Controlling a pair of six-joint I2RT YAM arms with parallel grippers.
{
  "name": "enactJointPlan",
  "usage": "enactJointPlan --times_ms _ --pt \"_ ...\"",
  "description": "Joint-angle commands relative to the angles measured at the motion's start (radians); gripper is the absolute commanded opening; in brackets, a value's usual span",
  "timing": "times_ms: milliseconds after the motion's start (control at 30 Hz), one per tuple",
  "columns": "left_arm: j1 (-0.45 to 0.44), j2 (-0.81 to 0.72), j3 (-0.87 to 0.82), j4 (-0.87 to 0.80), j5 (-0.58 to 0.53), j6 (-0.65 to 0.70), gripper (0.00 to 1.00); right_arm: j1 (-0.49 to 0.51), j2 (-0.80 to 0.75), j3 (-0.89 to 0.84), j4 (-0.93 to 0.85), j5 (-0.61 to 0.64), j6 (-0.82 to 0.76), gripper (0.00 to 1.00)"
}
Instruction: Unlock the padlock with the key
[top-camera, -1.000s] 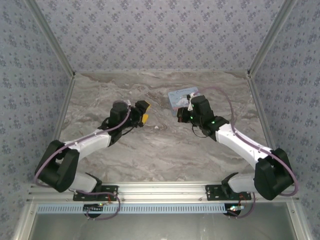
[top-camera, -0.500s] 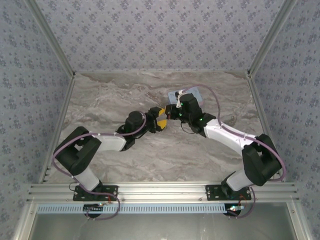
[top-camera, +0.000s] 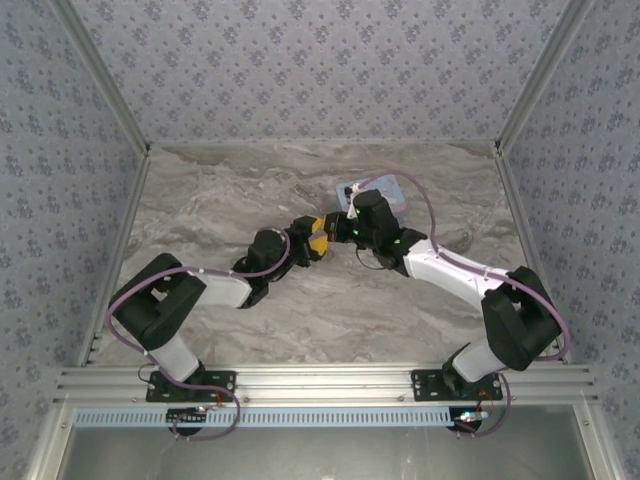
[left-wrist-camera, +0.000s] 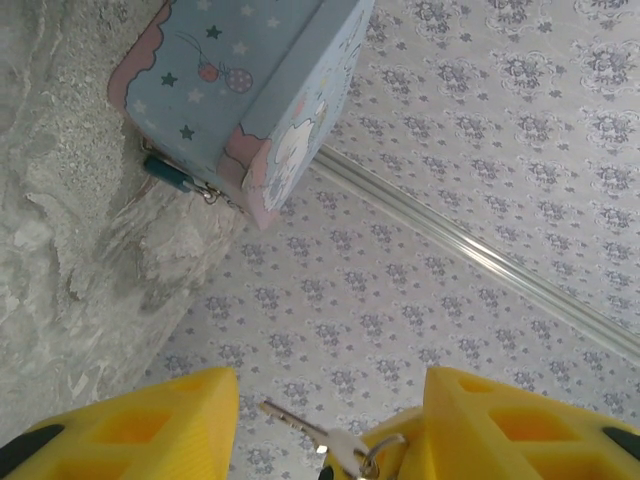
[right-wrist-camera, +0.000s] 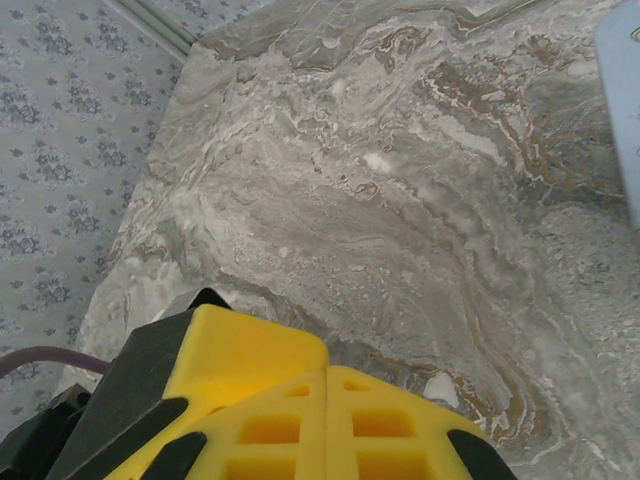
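- Left gripper (top-camera: 320, 240) and right gripper (top-camera: 340, 231), apart a second ago, are now meeting mid-table.
- Left jaws are gaping wide, the key (left-wrist-camera: 293, 421) sitting between them at 6 o'clock.
- Right jaws are pressing fully together.

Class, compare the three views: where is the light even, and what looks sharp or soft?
Top external: even light, faint shadows on the table. Left wrist: tin, padlock and key all in focus. Right wrist: table veining sharp, no glare.

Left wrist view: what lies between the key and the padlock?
Nothing: in the left wrist view, only bare table and patterned wall show between the key and the padlock by the tin.
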Motion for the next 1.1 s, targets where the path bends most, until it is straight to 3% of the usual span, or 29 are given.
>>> enactJointPlan --times_ms 0,333,1067 --pt "-0.007 -0.009 -0.008 0.067 -0.031 -0.232 0.49 0.011 -0.024 -0.008 0.012 -0.01 0.026 0.0" --pt "-0.008 -0.003 -0.01 0.083 -0.037 -0.234 0.41 0.02 -0.055 -0.033 -0.007 0.004 0.031 0.0" --pt "-0.007 0.001 -0.009 0.081 -0.032 -0.228 0.11 0.018 -0.079 -0.045 -0.016 0.02 0.026 0.0"
